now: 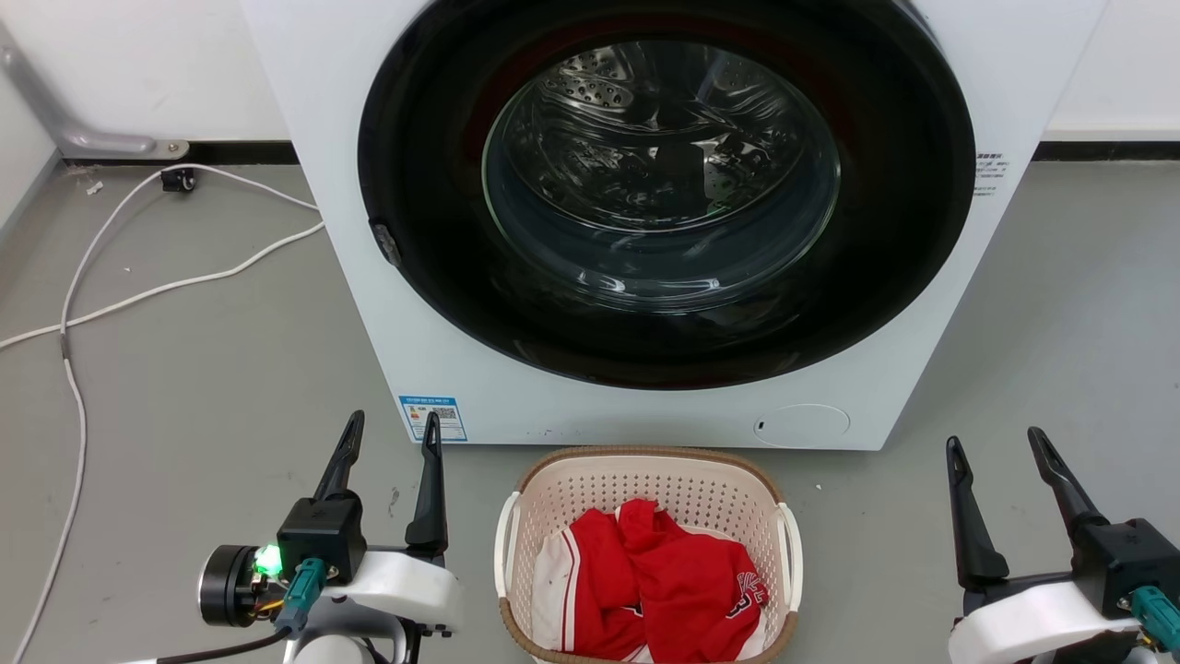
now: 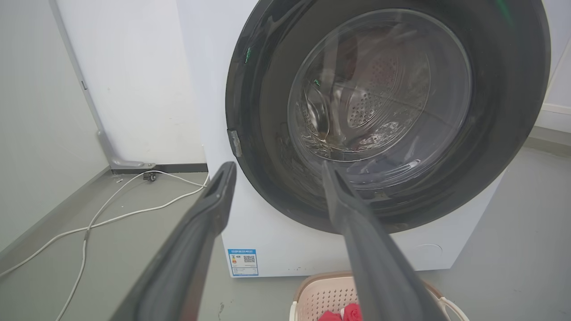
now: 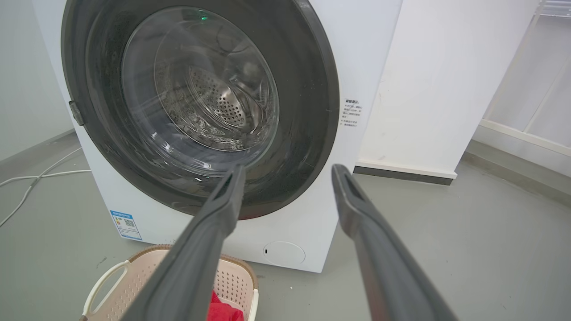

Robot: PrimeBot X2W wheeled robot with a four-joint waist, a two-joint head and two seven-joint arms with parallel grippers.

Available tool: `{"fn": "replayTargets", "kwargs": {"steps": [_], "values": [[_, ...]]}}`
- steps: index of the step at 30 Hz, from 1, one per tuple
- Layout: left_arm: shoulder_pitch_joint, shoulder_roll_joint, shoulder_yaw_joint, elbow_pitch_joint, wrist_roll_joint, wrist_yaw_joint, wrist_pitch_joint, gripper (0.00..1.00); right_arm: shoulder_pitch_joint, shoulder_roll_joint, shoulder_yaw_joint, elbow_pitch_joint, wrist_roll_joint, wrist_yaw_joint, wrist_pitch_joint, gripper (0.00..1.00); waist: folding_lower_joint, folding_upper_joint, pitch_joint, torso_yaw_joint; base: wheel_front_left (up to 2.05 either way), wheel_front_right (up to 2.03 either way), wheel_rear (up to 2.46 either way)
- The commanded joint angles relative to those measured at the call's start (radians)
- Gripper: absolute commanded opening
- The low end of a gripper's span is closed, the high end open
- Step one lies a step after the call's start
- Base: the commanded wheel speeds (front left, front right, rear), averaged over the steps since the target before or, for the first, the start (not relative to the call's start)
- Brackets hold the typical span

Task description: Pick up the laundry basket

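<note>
We find the laundry basket [image 1: 645, 454] standing on the grey floor [image 1: 184, 397], just in front of the white washing machine [image 1: 516, 406] and below its round dark door [image 1: 442, 231]. A red-and-white garment [image 1: 678, 581] lies inside it. Our left jaws sit off the basket's left side and our right jaws off its right side, each clear of the white side handles [image 1: 505, 544]. Both pairs are released: the left fingers [image 1: 429, 489] and the right fingers [image 1: 963, 526] are spread wide with nothing between them. Both arms are held raised, their fingers aimed forward at the machine's front. A green light [image 1: 267, 558] glows on the left wrist. A white cable [image 1: 184, 281] trails over the floor left of the machine.
</note>
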Motion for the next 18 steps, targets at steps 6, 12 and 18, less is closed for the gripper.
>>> {"fn": "replayTargets", "kwargs": {"steps": [6,12,18], "values": [[0.004,-0.002,0.004,0.003,0.005,0.001,-0.003,1.00,-0.002,0.003,-0.002,0.004,-0.008,0.000,-0.006,1.00,0.0000,-0.0001,0.002,0.001,0.00,0.00,0.00],[-0.022,-0.003,0.004,0.005,0.012,0.003,-0.003,1.00,-0.021,0.003,-0.009,0.017,0.005,0.000,-0.002,1.00,0.0000,-0.0001,0.025,-0.003,0.00,0.00,0.00],[-0.096,-0.005,-0.007,0.048,0.006,-0.008,-0.002,1.00,-0.083,0.003,-0.025,0.071,0.023,0.000,-0.004,1.00,0.0000,-0.0001,0.097,-0.009,0.00,0.00,0.00]]}}
